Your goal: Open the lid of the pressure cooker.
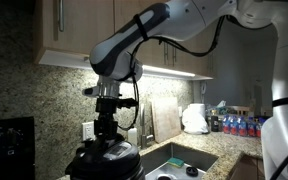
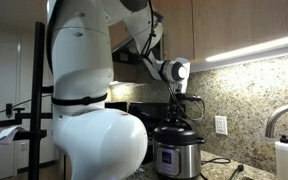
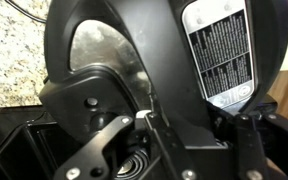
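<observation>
The pressure cooker [image 2: 180, 160] is a round steel pot and stands on the counter; in an exterior view only its top [image 1: 102, 165] shows. The domed black lid [image 2: 176, 133] sits on it and also shows in another exterior view [image 1: 106, 153]. My gripper [image 1: 107, 128] points straight down onto the lid's top and shows in the other exterior view too [image 2: 180, 113]. In the wrist view the lid [image 3: 104, 60] fills the frame, with a silver label [image 3: 222, 50]. The fingers [image 3: 194, 125] are closed on either side of the raised black handle.
A black stove [image 1: 9, 145] stands beside the cooker. A sink [image 1: 179, 160], a white bag [image 1: 194, 118] and several bottles [image 1: 239, 125] lie further along the counter. A faucet [image 2: 274, 118] and soap bottle [image 2: 284, 155] stand near the cooker. Cabinets hang overhead.
</observation>
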